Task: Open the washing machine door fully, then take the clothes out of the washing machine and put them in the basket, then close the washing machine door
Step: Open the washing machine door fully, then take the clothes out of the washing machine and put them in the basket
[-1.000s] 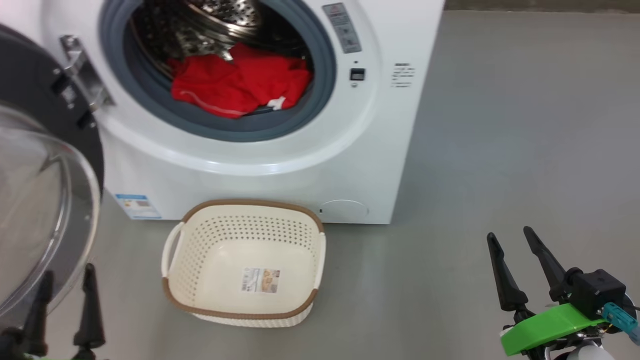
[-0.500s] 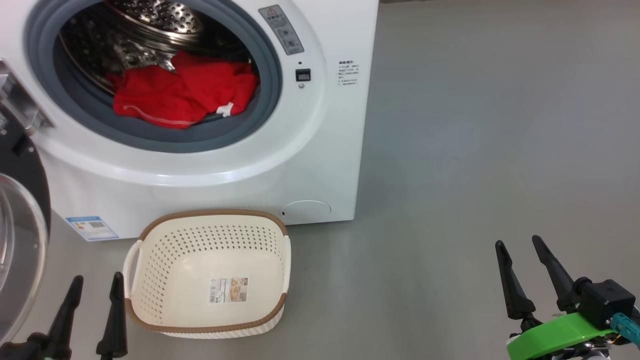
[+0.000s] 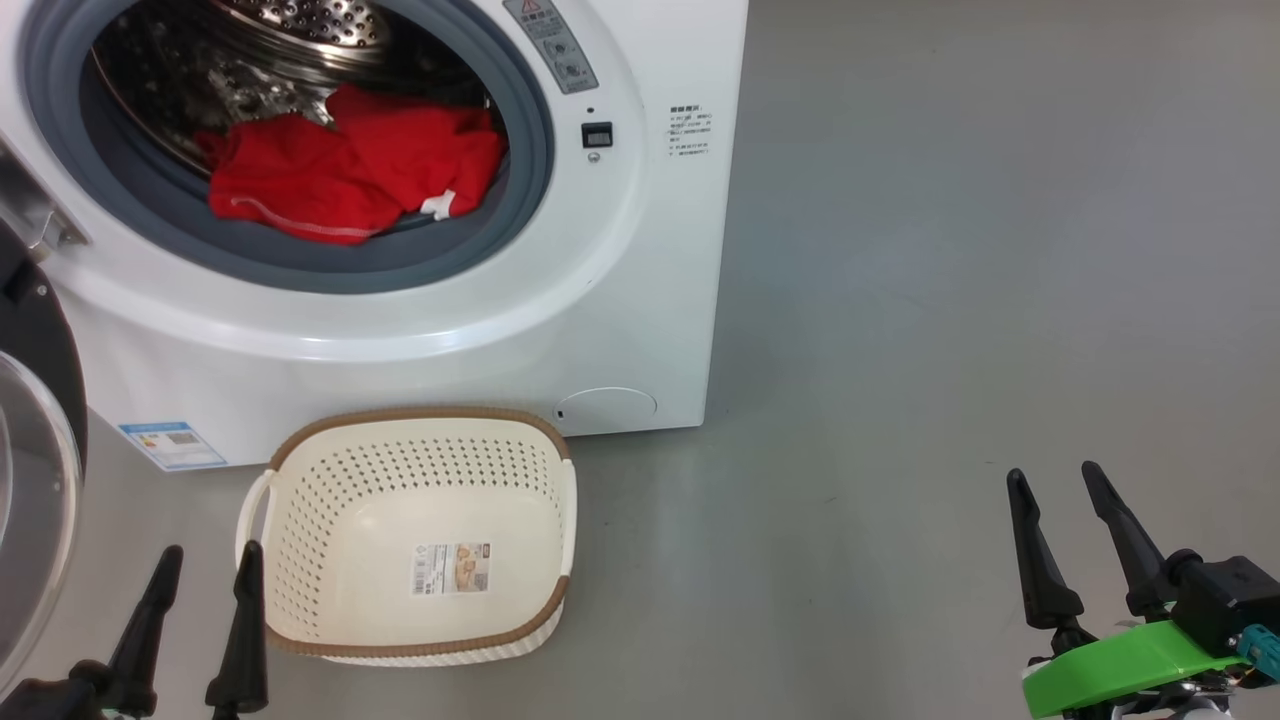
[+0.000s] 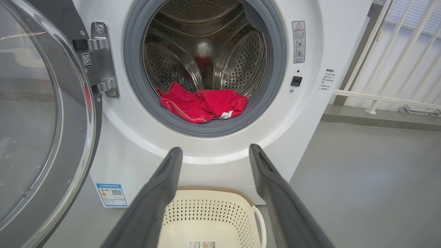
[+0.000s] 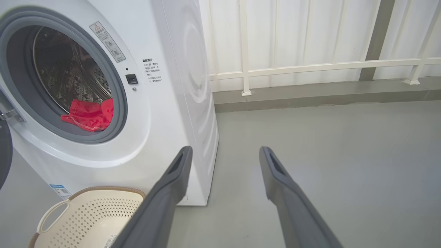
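Evidently the head camera has swung aside: door (image 3: 35, 400) stands open left of the washer (image 3: 620, 300), clothes (image 3: 340, 175) inside it, basket (image 3: 400, 425) empty before it, left pincer (image 3: 210, 555) and right pincer (image 3: 1055, 475) released, so unloading follows.

Bright even light, soft shadows, sharp focus, reflections on washing machine door (image 4: 31, 113)

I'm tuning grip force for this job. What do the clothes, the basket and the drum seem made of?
The clothes: soft matte red fabric, shown by folds and white stitching. The basket: likely moulded plastic, cream, smooth, with regular holes; brown rim looks woven. The drum: shiny perforated metal, probably stainless steel, given its reflections.
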